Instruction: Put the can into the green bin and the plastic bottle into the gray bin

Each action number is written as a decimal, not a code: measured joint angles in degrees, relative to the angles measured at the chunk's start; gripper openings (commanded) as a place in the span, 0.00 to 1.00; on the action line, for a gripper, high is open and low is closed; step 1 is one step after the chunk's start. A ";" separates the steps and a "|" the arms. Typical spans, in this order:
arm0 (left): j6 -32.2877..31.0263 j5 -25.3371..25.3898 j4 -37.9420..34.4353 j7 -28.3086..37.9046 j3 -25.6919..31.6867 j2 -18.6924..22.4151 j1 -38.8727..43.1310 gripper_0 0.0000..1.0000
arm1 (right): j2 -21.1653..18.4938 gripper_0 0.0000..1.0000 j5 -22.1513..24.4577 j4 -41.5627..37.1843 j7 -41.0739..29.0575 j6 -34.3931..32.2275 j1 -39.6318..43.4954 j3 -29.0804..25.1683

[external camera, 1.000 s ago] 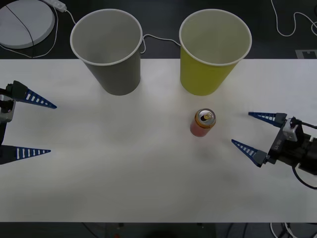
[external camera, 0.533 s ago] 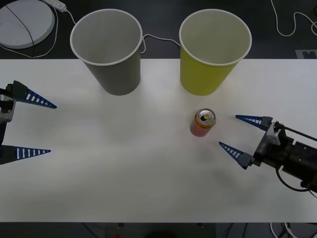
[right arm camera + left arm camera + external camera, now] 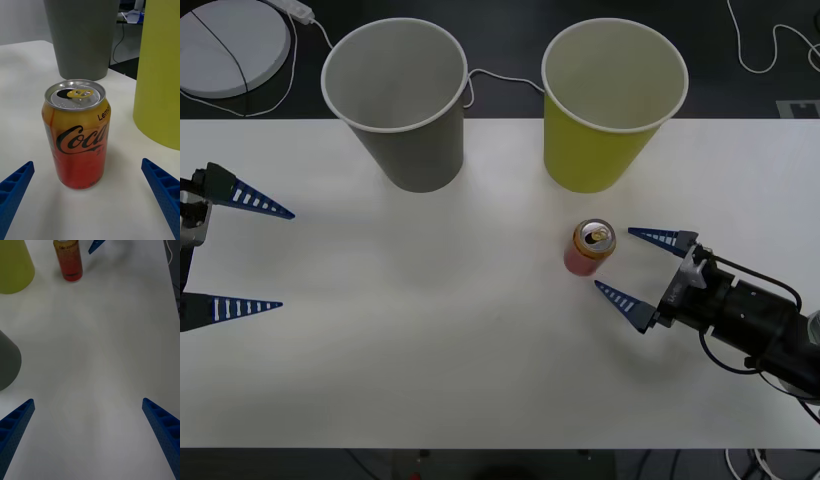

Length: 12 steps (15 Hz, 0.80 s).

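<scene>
So starting at the left edge of the white table (image 3: 430, 330), the left gripper (image 3: 250, 255) just sits high over the tabletop with its blue fingers spread wide, nothing between them, well away from everything else. Next over, at the far edge, the gray bin (image 3: 402, 100) stands upright with its mouth open upward. The green bin (image 3: 608, 105) stands beside it, further to the right, also upright. Just in front of the green bin, a bit toward the gray one, is the can (image 3: 589, 249). It's standing on its base, long axis vertical, pull-tab top facing up. Right next to it comes the right gripper (image 3: 630, 268), arm stretched out low and nearly level over the table from the right side, pointing at the can. Fingers are wide apart, tips just beside the can, not touching it.
</scene>
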 measured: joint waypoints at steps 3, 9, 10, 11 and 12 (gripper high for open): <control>0.00 0.00 0.00 0.00 0.00 0.00 0.00 1.00 | 1.68 1.00 1.17 1.24 1.19 0.93 -1.69 0.25; 0.00 0.00 0.00 0.00 0.00 0.00 0.00 1.00 | 4.00 1.00 1.18 1.25 2.52 5.89 -3.25 3.73; 0.00 0.00 0.00 0.00 0.00 0.00 0.00 1.00 | 4.23 1.00 1.17 1.25 2.58 6.49 -3.49 4.32; 0.00 0.00 0.00 0.00 0.00 0.00 0.00 1.00 | 4.33 1.00 1.17 1.25 2.63 7.34 -3.70 4.99; 0.00 0.00 0.00 0.00 0.00 0.00 0.00 1.00 | 4.46 1.00 1.17 1.25 2.67 8.10 -3.93 5.54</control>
